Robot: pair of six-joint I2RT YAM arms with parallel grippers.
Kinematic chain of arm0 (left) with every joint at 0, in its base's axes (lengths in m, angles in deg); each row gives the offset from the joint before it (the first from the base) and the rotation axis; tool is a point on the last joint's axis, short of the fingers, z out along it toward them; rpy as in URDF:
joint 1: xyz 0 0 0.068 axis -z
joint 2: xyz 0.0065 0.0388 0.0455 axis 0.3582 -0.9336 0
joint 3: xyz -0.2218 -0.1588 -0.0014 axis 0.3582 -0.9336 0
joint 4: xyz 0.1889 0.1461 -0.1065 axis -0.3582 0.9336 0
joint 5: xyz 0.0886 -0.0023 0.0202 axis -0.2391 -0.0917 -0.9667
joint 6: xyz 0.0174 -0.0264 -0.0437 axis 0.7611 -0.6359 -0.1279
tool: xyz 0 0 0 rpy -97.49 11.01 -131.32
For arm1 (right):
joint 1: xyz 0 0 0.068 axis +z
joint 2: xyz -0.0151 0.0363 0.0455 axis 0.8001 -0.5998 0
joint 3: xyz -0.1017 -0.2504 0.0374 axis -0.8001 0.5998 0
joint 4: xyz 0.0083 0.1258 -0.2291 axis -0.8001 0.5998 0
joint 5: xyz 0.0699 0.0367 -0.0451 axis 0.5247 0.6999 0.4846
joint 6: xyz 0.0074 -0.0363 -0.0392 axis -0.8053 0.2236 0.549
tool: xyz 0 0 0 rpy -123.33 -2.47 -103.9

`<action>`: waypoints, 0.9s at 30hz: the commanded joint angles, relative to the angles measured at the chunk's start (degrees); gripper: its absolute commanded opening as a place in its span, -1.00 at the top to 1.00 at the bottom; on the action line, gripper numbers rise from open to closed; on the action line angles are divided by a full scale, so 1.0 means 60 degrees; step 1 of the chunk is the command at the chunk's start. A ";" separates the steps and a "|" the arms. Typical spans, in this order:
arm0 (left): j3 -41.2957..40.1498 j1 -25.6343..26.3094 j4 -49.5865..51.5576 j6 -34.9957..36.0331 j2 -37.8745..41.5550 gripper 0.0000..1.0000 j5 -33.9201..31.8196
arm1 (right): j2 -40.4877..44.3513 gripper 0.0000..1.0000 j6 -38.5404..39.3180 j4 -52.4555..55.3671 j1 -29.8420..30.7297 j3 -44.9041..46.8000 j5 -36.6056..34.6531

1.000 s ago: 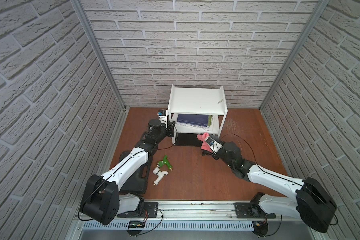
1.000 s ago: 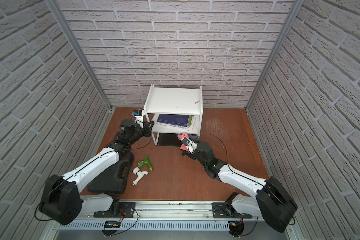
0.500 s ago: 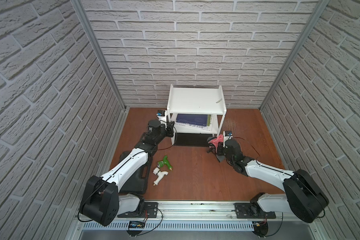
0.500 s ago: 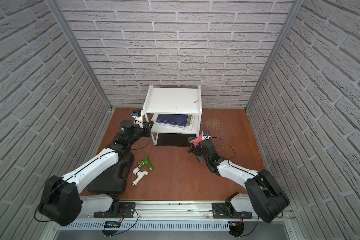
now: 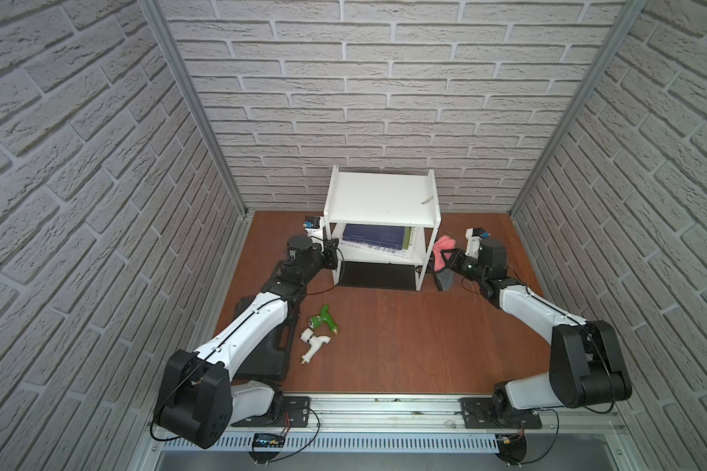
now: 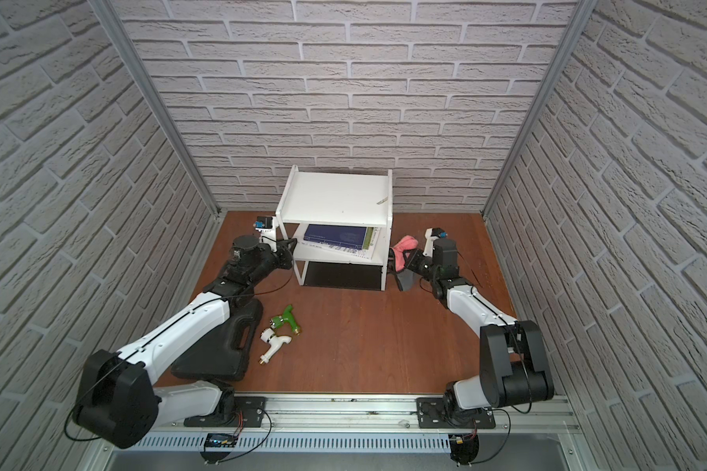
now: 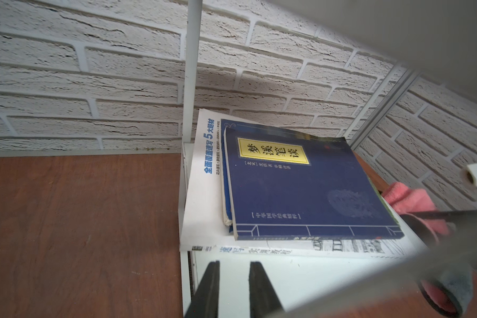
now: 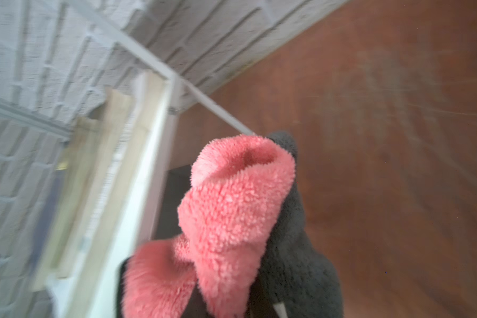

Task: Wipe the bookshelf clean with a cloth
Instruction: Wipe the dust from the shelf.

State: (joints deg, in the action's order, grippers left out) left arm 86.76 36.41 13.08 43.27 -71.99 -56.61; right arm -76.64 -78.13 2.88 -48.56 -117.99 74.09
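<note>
The right arm reaches forward from its base, and its wrist is turned toward the right side of the bookshelf point(image 5: 380, 200). The right gripper point(image 5: 446, 259) is pressed together on the cloth point(image 5: 443, 247). The cloth is off the floor, right next to the front right leg of the bookshelf, at about the height of the middle board. Its pink side bulges upward and its grey part hangs down. Whether it touches the leg, I cannot tell.

The left arm lies long and low over the black case point(image 5: 262, 359). The left gripper point(image 7: 234, 265) is at the front left corner of the middle board, before the books point(image 7: 300, 187). Its fingers point(image 7: 262, 289) stand a little apart, and whether they pinch the board, I cannot tell.
</note>
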 commanded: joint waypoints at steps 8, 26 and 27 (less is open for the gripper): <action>0.0028 -0.0405 0.1388 0.0401 -0.0150 1.00 -0.0968 | -0.4025 0.95 -0.0117 0.0521 -0.0184 -0.1966 0.1494; -0.0093 -0.0230 0.1232 0.0316 -0.0218 1.00 -0.0793 | -0.6485 0.95 -0.0984 0.1733 -0.0389 -0.5115 0.2191; -0.0070 -0.0227 0.1254 0.0332 -0.0232 1.00 -0.0823 | -0.6422 0.95 -0.1416 0.1348 -0.0482 -0.5016 0.1897</action>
State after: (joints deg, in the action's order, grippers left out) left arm 87.02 35.78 13.19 43.19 -72.29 -57.51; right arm -117.80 -80.99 13.13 -47.49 -150.17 92.71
